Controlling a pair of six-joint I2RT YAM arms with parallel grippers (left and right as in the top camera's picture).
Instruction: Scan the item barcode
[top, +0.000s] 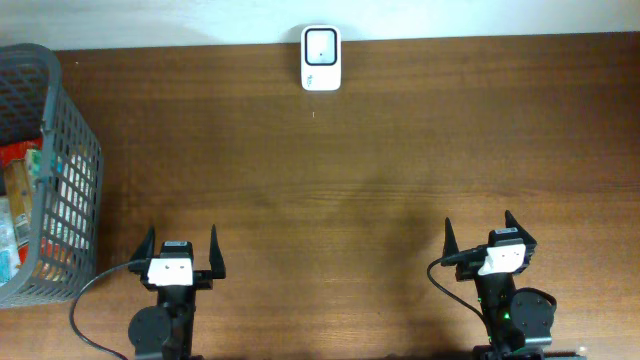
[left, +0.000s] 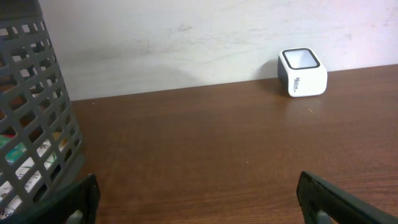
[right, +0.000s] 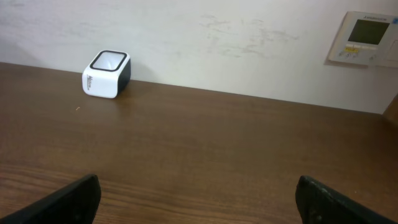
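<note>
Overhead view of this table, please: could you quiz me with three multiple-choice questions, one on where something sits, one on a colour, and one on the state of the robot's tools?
1. Where does the white scanner stand?
A. At the near edge, between the arms
B. At the far edge of the table, by the wall
C. In the table's middle

2. What colour is the basket?
A. Red
B. Yellow
C. Grey

3. How are the left tool and the right tool?
A. Both open, holding nothing
B. Both shut on a box
C. One open, one shut

Answers:
1 B, the scanner sits against the pale wall strip at the top of the view.
2 C, its lattice walls are grey.
3 A, each tool is spread wide with only bare table in its gap.
</note>
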